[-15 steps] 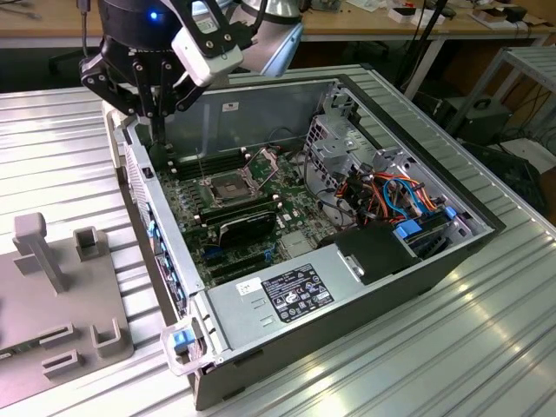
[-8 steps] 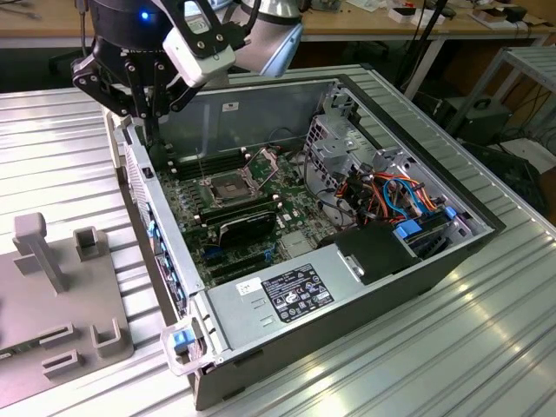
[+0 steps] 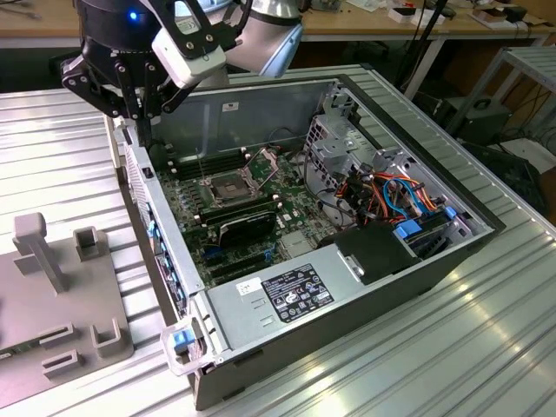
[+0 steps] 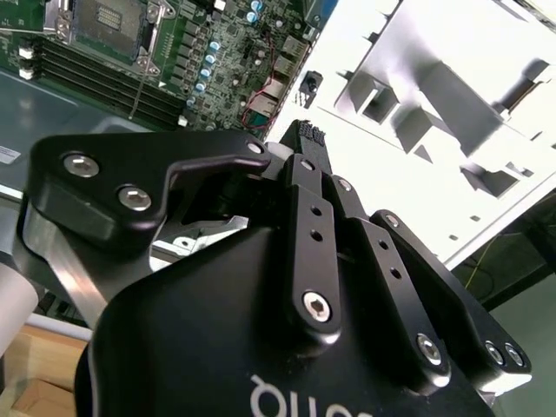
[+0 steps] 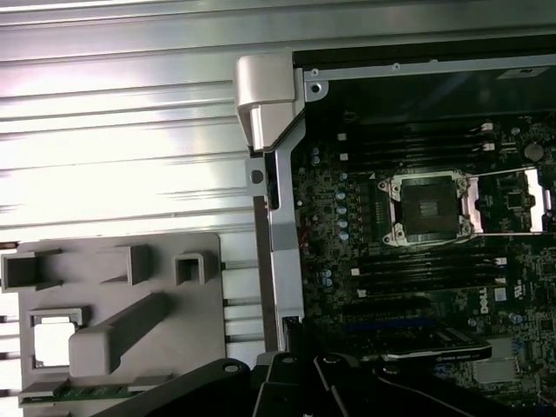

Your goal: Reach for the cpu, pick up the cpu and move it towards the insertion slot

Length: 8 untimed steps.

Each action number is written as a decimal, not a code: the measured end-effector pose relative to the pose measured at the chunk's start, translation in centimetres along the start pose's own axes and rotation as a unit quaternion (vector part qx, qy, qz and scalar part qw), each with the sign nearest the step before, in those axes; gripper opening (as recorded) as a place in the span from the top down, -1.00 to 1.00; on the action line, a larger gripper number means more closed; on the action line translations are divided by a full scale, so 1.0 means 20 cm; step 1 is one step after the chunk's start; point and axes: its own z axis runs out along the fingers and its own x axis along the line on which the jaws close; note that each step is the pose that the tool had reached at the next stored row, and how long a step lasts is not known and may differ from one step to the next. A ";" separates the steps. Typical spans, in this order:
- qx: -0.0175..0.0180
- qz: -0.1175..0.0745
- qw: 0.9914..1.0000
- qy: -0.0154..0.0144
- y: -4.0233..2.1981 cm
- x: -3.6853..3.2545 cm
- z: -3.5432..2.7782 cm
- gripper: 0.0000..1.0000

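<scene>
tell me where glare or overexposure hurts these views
Second wrist view: the grey fixture is blown out to near white, with the tool dark in front. First wrist view: the ribbed table glares in bands, yet the insertion slot is readable. Exterior view: even light.

open black metal computer case point(image 3: 365, 317) lies on ribbed metal table point(image 3: 486, 356); silver-framed square insertion slot point(image 3: 224, 185) sits inside it. grey plastic tray point(image 3: 26, 300), holding pale square cpu point(image 5: 50, 340), lies beside the case, on the exterior view's left.
</scene>
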 end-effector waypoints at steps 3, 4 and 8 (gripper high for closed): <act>0.000 0.000 1.000 0.000 -0.001 0.016 0.000 0.79; 0.000 0.000 1.000 0.000 -0.002 0.021 0.000 0.79; 0.000 0.000 1.000 0.000 -0.003 0.042 -0.001 0.79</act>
